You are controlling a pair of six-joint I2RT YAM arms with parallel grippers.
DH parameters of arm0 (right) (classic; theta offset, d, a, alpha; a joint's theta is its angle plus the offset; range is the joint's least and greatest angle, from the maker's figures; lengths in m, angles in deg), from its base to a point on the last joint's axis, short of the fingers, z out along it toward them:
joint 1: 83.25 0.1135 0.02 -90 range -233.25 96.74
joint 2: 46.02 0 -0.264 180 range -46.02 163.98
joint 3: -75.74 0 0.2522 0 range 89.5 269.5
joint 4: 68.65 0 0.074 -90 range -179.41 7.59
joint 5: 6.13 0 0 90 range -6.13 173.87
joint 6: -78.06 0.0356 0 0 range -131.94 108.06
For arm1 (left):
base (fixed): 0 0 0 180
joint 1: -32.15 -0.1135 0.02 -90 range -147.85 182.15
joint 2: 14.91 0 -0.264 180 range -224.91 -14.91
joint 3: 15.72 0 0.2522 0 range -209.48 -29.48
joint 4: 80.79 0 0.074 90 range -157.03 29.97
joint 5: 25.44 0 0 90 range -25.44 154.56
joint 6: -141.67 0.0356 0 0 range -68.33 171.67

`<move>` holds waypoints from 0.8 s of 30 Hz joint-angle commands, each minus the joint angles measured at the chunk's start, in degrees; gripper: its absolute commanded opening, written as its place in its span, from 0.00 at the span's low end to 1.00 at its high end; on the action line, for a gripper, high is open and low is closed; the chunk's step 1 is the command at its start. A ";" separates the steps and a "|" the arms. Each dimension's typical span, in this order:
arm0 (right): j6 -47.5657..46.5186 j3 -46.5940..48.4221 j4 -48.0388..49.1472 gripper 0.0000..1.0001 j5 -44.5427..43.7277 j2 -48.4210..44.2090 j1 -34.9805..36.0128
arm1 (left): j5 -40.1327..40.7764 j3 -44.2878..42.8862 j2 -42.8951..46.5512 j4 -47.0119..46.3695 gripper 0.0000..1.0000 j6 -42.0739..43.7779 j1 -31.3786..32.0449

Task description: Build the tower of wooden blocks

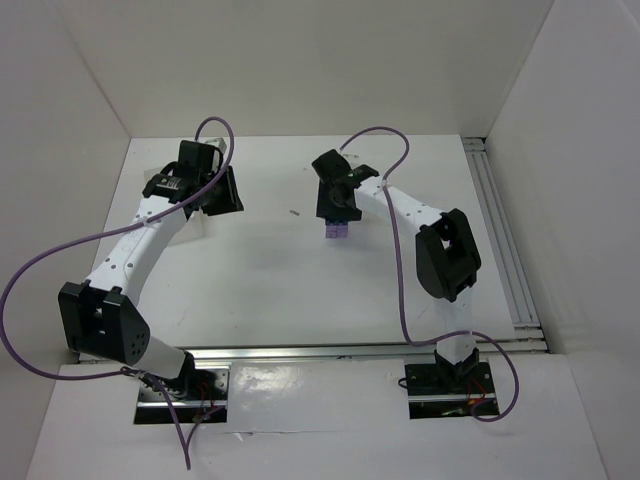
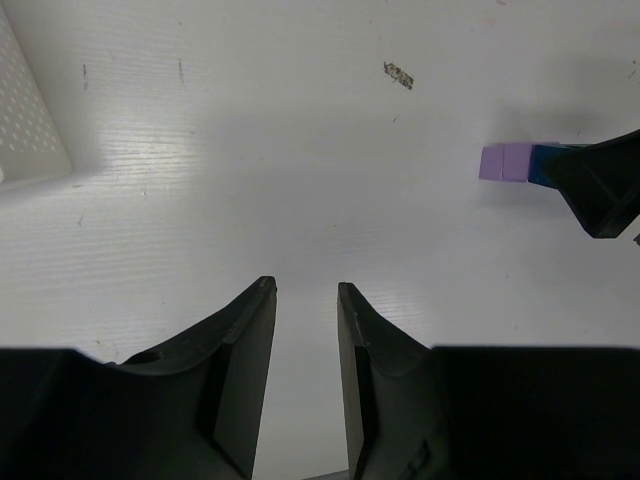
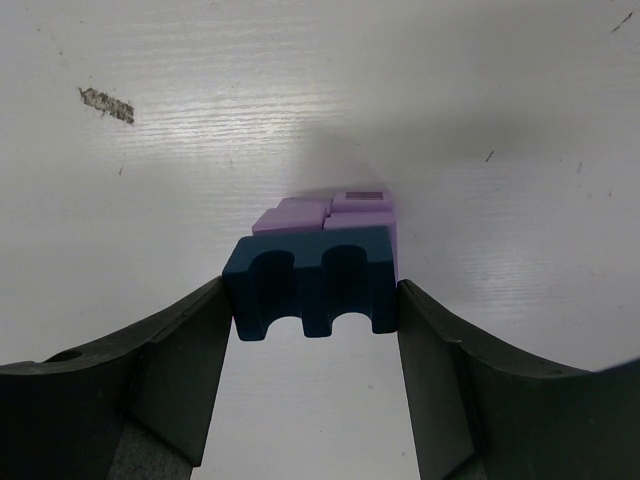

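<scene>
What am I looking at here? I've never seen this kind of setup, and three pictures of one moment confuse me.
Two robot arms are bolted at the near edge of a white table. The overhead picture shows both the left arm and the right arm. The other two pictures come from a camera on each wrist, looking past that arm's own jaws. The right jaws grip a dark blue block, right above some light purple blocks. The left jaws stand apart and empty. A white perforated box lies off to their side.
</scene>
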 commanded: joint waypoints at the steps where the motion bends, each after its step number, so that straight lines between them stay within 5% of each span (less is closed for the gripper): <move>1: -0.14 2.11 -1.40 0.65 -1.62 -0.06 0.63 | -0.50 0.12 1.39 -0.82 0.44 1.17 -0.35; 14: 0.39 2.11 -1.93 0.65 -2.76 -0.06 0.63 | -0.50 0.12 1.39 -1.34 0.44 1.17 -0.35; 24: 0.39 2.11 -1.93 0.81 -2.15 0.47 0.63 | -0.50 0.64 1.39 -1.34 0.44 1.17 -0.35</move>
